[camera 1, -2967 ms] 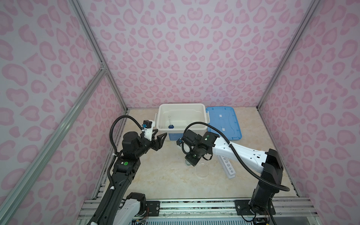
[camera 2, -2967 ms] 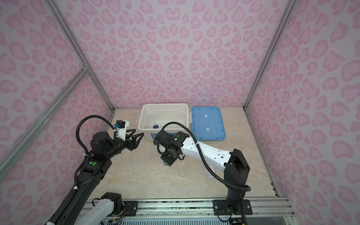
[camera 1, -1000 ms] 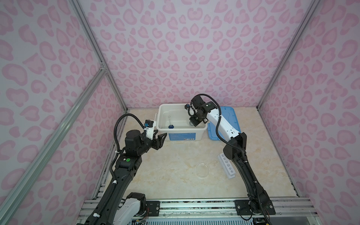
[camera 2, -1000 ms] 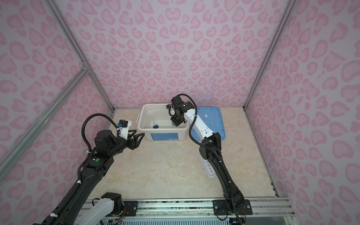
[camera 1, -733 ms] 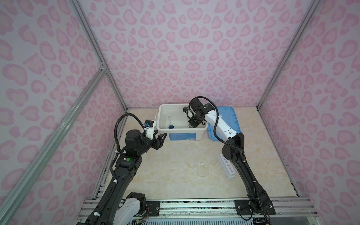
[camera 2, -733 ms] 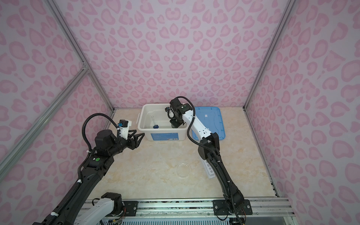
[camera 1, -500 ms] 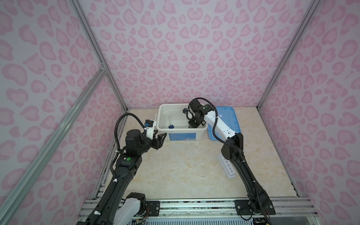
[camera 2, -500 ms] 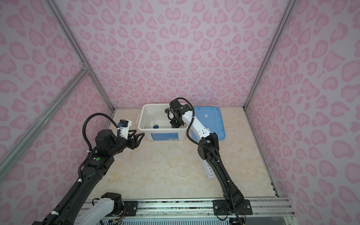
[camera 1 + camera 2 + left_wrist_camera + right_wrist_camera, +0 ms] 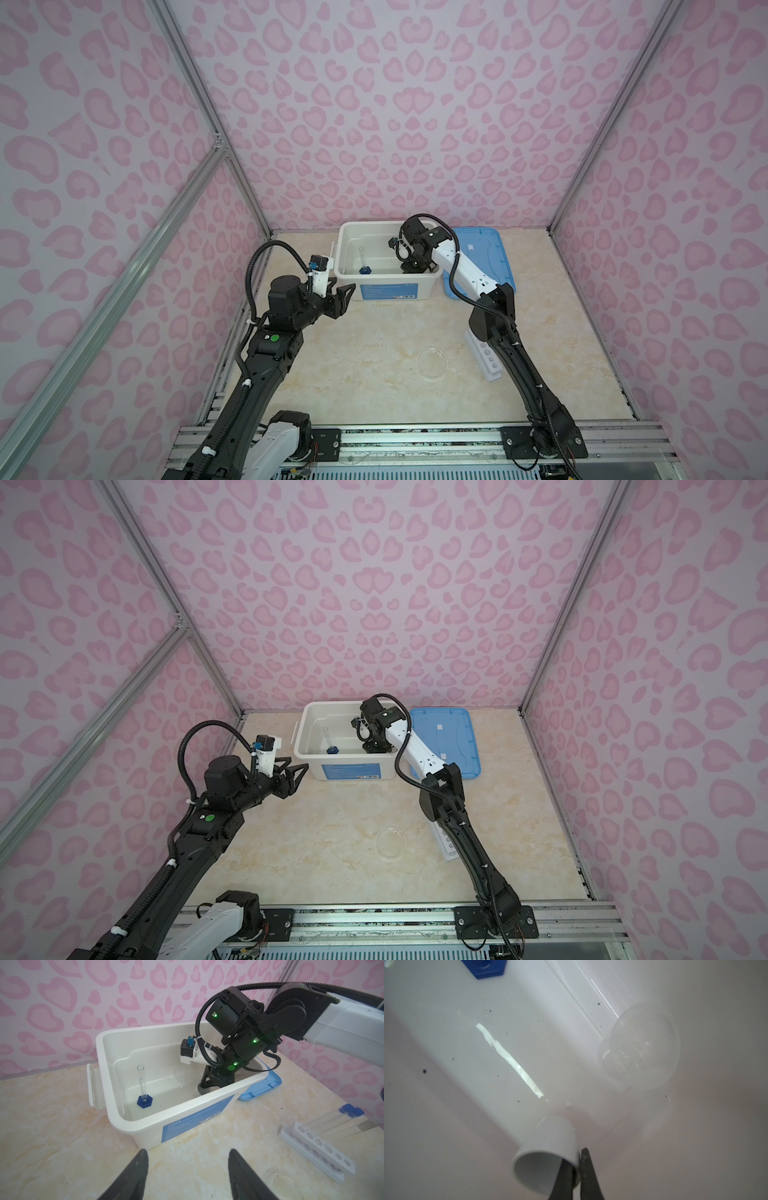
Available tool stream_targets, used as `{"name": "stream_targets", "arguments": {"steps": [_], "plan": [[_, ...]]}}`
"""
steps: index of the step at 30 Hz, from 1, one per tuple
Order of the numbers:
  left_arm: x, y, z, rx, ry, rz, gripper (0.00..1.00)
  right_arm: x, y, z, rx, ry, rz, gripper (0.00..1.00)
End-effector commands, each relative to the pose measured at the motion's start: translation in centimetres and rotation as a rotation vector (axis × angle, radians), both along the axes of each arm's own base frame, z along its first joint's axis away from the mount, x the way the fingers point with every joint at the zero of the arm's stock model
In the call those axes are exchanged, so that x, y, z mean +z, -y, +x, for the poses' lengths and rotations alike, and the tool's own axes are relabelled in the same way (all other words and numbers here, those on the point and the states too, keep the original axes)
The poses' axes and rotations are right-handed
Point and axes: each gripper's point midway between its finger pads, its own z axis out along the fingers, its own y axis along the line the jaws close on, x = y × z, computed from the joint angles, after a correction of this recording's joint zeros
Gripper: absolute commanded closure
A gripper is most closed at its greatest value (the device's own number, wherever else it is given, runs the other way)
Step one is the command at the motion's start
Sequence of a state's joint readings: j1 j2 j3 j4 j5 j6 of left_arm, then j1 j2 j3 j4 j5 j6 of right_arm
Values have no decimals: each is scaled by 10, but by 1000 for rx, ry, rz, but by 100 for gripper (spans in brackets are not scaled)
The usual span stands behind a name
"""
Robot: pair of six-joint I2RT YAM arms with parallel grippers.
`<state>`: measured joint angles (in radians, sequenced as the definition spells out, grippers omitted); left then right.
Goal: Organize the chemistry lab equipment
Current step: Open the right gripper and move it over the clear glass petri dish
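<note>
The tiny white cup (image 9: 546, 1153) looks light, rigid and smooth-walled. It should be no load on the arm, but it could slip or swivel in a thin grip. Its rim is the natural hold, with one finger inside and one outside. The right pincer (image 9: 574, 1156) has it that way: the jaws are nearly together, pinching the cup's wall at the lip, in the lower middle of the right wrist view.

The cup hangs tilted, mouth toward the camera, low inside the white bin (image 9: 370, 239) in the upper middle of both top views. Whether it touches the bin floor I cannot tell. In the bin's left part, the blue-based cylinder (image 9: 143, 1086) stands upright. A clear rounded glass piece (image 9: 639, 1047) lies up and right of the cup in the wrist view, apart from it. Both are likely fragile, so any release should be gentle.

The left pincer (image 9: 188, 1154) hangs half open and empty, just off the bin's near left corner. Lower right on the bench lie the clear round dish (image 9: 432, 362) and the white rack (image 9: 484, 357) beside it, with capped test tubes (image 9: 330, 1121) resting one end on the rack
</note>
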<state>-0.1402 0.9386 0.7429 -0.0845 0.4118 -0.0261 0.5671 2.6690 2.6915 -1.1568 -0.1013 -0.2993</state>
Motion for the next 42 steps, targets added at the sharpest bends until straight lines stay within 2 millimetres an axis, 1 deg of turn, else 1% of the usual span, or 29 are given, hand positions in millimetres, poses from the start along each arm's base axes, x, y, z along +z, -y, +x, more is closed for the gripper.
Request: {"name": "stream_targets", "arguments": {"steps": [1, 4, 9, 12, 16, 21, 26, 30, 33, 38, 40, 41, 42], "plan": [[6, -1, 2, 1, 20, 6, 37, -10, 3, 1, -1, -2, -25, 96], [6, -1, 2, 2, 18, 7, 37, -15, 2, 1, 3, -7, -30, 96], [6, -1, 1, 2, 18, 6, 37, -13, 1, 2, 1, 1, -30, 94], [6, -1, 1, 3, 21, 7, 37, -11, 1, 3, 0, 10, -32, 91], [7, -2, 1, 6, 23, 7, 37, -6, 0, 4, -2, 18, -23, 86], [10, -2, 0, 5, 32, 7, 37, 11, -2, 6, -5, 46, 2, 80], [13, -2, -2, 5, 41, 5, 37, 40, -4, 6, -7, 79, 48, 76], [16, -2, -4, 4, 51, 1, 37, 68, -4, 5, -8, 111, 79, 73], [20, -2, -6, 0, 63, -2, 37, 94, -3, 1, -12, 140, 111, 72], [26, -2, -10, 0, 84, -8, 37, 143, 0, -12, -23, 191, 164, 70], [30, -2, -11, -1, 95, -13, 37, 163, 3, -21, -29, 212, 175, 69], [31, -2, -12, -2, 97, -15, 36, 165, 4, -26, -33, 212, 171, 69], [32, -2, -12, -2, 100, -16, 36, 177, 6, -33, -30, 226, 180, 69]]}}
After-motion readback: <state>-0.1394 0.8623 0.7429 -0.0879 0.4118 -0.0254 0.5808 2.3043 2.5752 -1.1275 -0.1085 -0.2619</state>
